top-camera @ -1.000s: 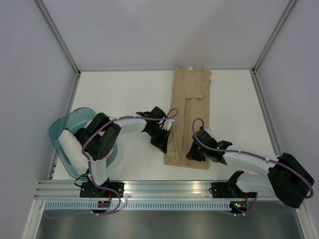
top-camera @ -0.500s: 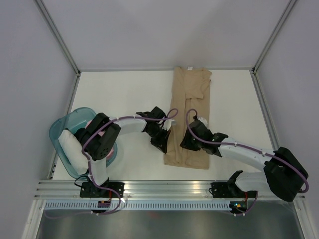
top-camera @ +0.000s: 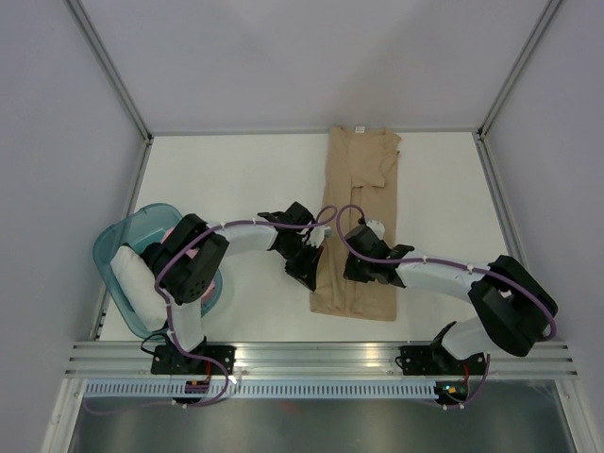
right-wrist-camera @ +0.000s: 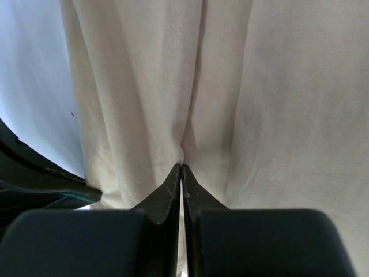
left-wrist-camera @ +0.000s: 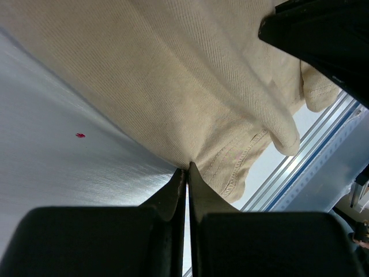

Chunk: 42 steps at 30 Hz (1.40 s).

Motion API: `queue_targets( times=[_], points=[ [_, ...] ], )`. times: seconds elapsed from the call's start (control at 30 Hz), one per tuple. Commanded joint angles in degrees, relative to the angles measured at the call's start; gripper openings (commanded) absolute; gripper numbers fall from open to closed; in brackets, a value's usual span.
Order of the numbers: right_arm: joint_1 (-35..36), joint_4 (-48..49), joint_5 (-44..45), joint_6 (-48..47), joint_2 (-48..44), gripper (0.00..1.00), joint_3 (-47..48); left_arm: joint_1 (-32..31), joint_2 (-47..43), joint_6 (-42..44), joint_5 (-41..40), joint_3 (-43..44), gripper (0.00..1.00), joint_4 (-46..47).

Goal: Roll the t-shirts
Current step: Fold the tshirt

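Note:
The tan t-shirt (top-camera: 363, 179) lies folded into a long narrow strip running from the back edge toward the front of the white table. My left gripper (top-camera: 307, 267) sits at the strip's left edge near its lower end, shut on the hem (left-wrist-camera: 230, 167), and the cloth bunches toward the closed tips (left-wrist-camera: 187, 168). My right gripper (top-camera: 359, 267) rests on the middle of the strip, shut, with a crease of tan t-shirt (right-wrist-camera: 277, 86) pinched at its tips (right-wrist-camera: 182, 166). White (top-camera: 132, 278) and pink (top-camera: 203, 285) rolled t-shirts lie in the basket.
A translucent teal basket (top-camera: 142, 219) stands at the left edge of the table, beside the left arm's base. An aluminium rail (top-camera: 321, 357) runs along the near edge. Metal posts and grey walls close in the back and sides.
The right gripper moved up and left from the shirt's lower right part to its middle, opening briefly and shutting again on the cloth. The left gripper stayed put.

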Motion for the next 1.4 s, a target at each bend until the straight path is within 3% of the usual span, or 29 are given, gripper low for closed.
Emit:
queue_targets(
  times=[0.0, 0.1, 0.57, 0.67, 0.77, 0.87, 1.1, 1.37],
  points=[
    [-0.9, 3.0, 1.5, 0.1, -0.2, 0.04, 0.3, -0.2, -0.5, 1.2, -2.3, -0.8, 0.02, 0.5],
    [-2.5, 2.5, 1.5, 0.8, -1.5, 0.0, -1.0, -0.2, -0.7, 1.1, -2.7, -0.9, 0.02, 0.5],
    [-6.2, -1.0, 0.7, 0.8, -8.4, 0.03, -4.6, -0.1, -1.9, 1.6, -3.7, -2.2, 0.02, 0.5],
    [-6.9, -1.6, -0.2, 0.5, -7.4, 0.08, -5.0, -0.2, -1.9, 1.7, -3.6, -2.3, 0.02, 0.4],
    [-8.8, -1.4, -2.2, -0.8, -7.5, 0.23, -5.1, -0.2, -1.9, 1.9, -3.1, -2.3, 0.02, 0.4],
    [-8.9, -2.2, -2.8, -3.3, -9.1, 0.28, -3.5, -0.2, -1.6, 1.9, -2.7, -2.1, 0.02, 0.5],
    [-4.4, -1.4, -6.0, -3.9, -15.9, 0.45, -5.5, -0.2, -1.6, 2.2, -2.3, -1.9, 0.02, 0.5],
    [1.8, 3.9, -7.9, 1.6, -13.3, 0.49, -10.3, -0.2, -1.7, 2.2, -2.5, -1.8, 0.02, 0.4]
  ],
)
